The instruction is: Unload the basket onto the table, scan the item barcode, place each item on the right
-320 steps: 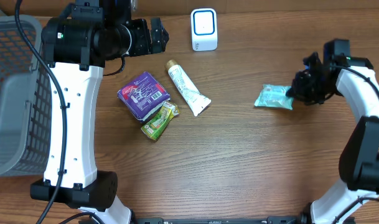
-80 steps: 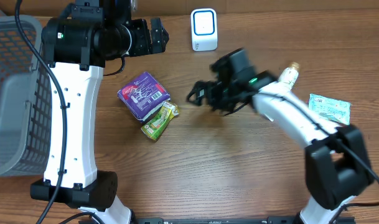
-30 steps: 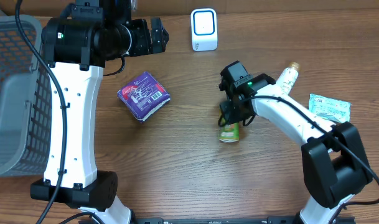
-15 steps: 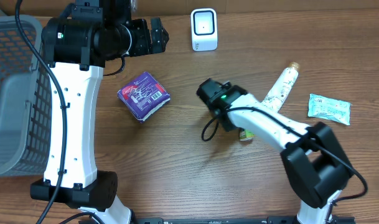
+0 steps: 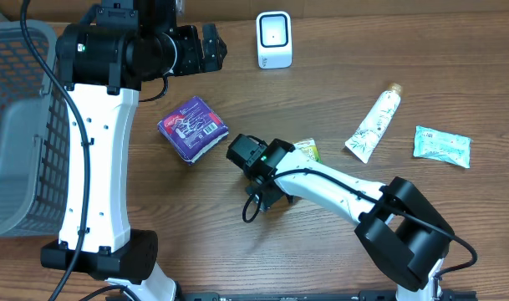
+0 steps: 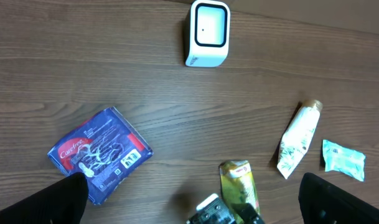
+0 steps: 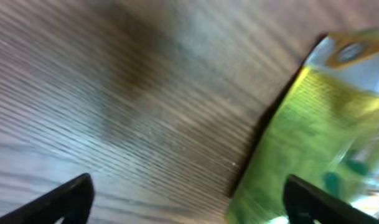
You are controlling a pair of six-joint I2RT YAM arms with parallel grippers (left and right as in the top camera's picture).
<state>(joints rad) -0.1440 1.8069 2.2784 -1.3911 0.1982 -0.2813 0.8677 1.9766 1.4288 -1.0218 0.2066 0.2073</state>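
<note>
The white scanner (image 5: 274,39) stands at the back of the table and shows in the left wrist view too, as the scanner (image 6: 208,32). A green pouch (image 5: 307,150) lies flat near the middle. My right gripper (image 5: 271,180) hovers low at its near end, open, holding nothing. In the blurred right wrist view the pouch (image 7: 301,143) lies under the right-hand side of the gripper (image 7: 186,186), reaching below one finger. My left gripper (image 5: 208,46) is raised at the back left, open and empty. Its view looks down past the gripper (image 6: 192,183) onto the pouch (image 6: 238,185).
A purple pack (image 5: 193,127) lies left of the right gripper. A white tube (image 5: 373,125) and a teal packet (image 5: 442,145) lie at the right. A grey basket (image 5: 12,125) stands at the left edge.
My right gripper was shut on the green pouch and has opened, leaving it on the table. The right arm swung left toward the purple pack. The left arm has not moved.
</note>
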